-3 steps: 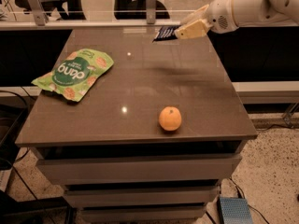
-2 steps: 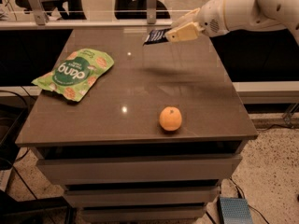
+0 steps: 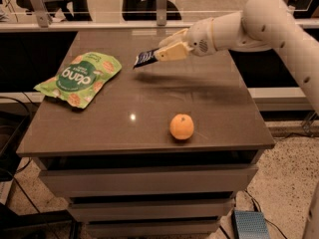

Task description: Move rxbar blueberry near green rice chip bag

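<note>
Camera view gives us the green rice chip bag as our landmark: it lies flat on the brown table, with its white "dang" lettering facing up. To the right of the bag and a little farther back, we see the gripper held above the tabletop, its pale fingers pinching one end of the rxbar blueberry. The dark bar's free end points toward the bag, clear of the surface, with a shadow on the wood beneath it. We judge the bar near the bag but apart from it, with bare tabletop between them. The white arm runs off to the right, away from the bag. An orange sits on the table well right of the bag and nearer the front edge.
</note>
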Available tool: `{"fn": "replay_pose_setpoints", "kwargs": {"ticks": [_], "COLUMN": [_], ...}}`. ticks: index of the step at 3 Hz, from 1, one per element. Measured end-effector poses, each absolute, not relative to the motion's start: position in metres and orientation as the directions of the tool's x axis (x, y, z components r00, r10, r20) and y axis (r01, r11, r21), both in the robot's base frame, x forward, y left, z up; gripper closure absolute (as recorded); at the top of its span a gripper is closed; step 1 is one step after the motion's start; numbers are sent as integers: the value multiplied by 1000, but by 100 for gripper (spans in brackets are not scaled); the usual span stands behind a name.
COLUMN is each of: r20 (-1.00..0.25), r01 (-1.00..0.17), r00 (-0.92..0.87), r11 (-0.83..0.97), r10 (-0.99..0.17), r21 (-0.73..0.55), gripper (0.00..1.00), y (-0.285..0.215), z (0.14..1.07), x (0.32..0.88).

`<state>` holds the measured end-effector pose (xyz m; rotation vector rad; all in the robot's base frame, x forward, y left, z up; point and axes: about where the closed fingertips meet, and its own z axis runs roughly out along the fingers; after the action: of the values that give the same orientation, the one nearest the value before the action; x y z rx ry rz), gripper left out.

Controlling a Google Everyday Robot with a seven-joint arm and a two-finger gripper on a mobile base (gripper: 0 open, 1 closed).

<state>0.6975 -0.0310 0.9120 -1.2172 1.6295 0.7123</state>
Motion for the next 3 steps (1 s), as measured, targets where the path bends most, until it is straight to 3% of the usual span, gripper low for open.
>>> {"fn": "replay_pose_setpoints", "kwargs": {"ticks": [3], "r20": [-939], "r01": [-996], "r00": [-41], "r11": [90], "r10": [-342], "r21": [11], "gripper": [100], "y": [81], "z": [881], "x": [660]}}
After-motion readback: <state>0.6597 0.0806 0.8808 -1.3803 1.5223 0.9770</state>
